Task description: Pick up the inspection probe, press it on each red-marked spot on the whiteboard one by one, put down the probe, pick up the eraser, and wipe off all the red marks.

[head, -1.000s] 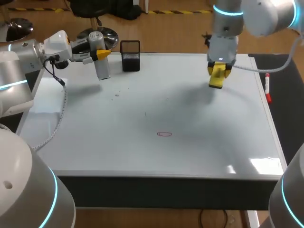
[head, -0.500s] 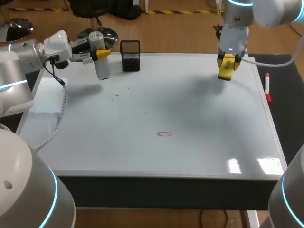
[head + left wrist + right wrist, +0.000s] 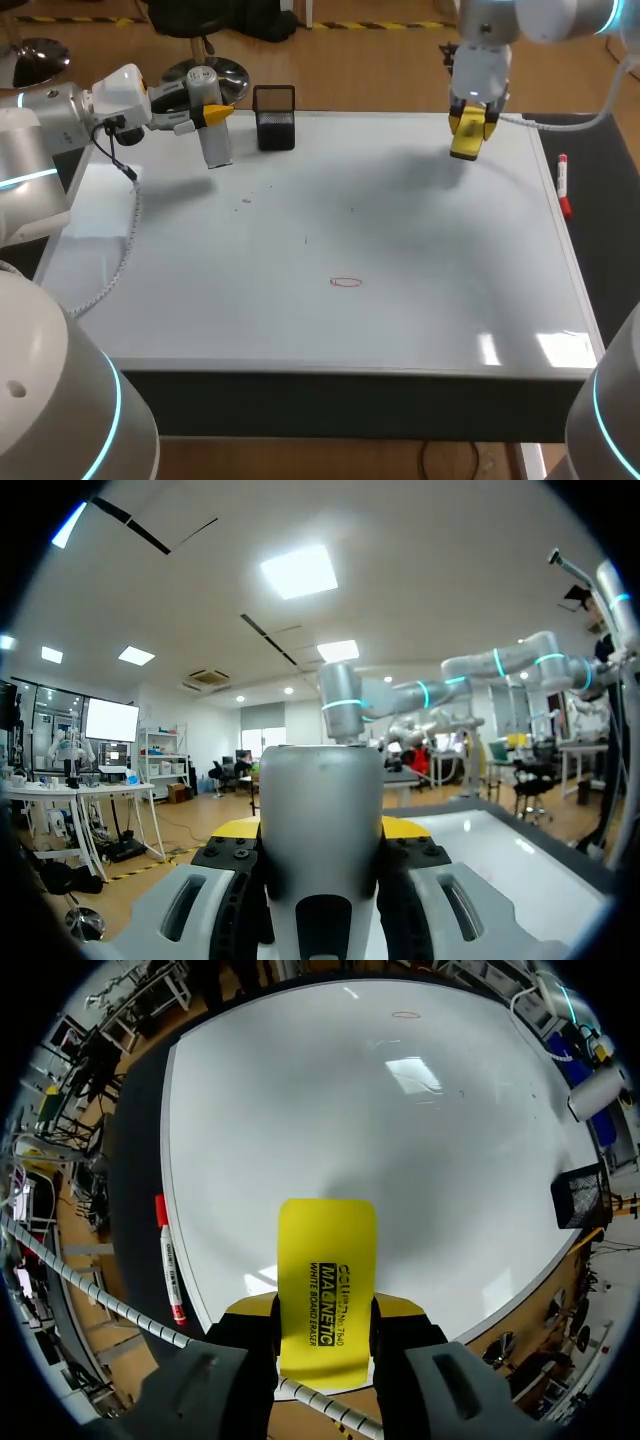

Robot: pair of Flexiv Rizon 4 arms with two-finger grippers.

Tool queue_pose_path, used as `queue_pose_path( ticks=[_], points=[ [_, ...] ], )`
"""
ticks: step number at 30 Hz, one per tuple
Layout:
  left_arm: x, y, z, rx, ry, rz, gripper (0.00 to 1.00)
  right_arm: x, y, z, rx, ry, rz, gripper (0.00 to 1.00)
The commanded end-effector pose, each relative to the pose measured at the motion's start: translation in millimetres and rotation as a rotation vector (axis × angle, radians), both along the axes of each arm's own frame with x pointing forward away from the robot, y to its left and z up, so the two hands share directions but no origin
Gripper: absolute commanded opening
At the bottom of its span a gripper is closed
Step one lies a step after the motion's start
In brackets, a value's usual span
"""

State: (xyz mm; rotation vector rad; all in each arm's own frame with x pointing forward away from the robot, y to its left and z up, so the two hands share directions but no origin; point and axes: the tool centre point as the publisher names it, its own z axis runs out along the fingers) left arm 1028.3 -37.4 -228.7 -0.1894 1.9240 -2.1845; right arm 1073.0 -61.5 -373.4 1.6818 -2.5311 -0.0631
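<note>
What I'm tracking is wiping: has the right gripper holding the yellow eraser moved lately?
Yes: right gripper moved away from the red oval mark, toward the whiteboard's far edge.

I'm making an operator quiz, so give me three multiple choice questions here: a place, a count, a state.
1. The red marker lies: A beside the whiteboard's right edge; B at its middle; C beside its left edge.
2. Count of red marks on the whiteboard: A one; B three; C five.
3. The right gripper is: A open; B shut on the yellow eraser; C shut on the marker.
Answers: A, it lies along that edge; A, only one oval shows; B, it clamps the eraser from both sides.
</note>
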Motion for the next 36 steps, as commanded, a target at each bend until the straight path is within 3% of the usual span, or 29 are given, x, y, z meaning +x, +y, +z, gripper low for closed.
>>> queue_pose_path(
  ticks=[1, 16, 25, 36],
  points=[
    [-1.4, -0.7, 1.3, 0.001, -0.001, 0.005, 0.00, -1.4, -1.1, 2.5, -0.003, -0.003, 0.002, 0.00],
    [-1.4, -0.7, 1.3, 0.001, -0.001, 0.005, 0.00, -1.4, -1.1, 2.5, -0.003, -0.003, 0.002, 0.00],
    [-67.0, -43.9, 11.1, -0.018, -0.069, -0.134, 0.00, -1.4, -1.1, 2.5, -0.003, -0.003, 0.002, 0.00],
    [-155.0, -121.3, 11.3, -0.044, -0.037, -0.336, 0.00, -1.4, -1.1, 2.5, -0.003, -0.003, 0.002, 0.00]
  ],
)
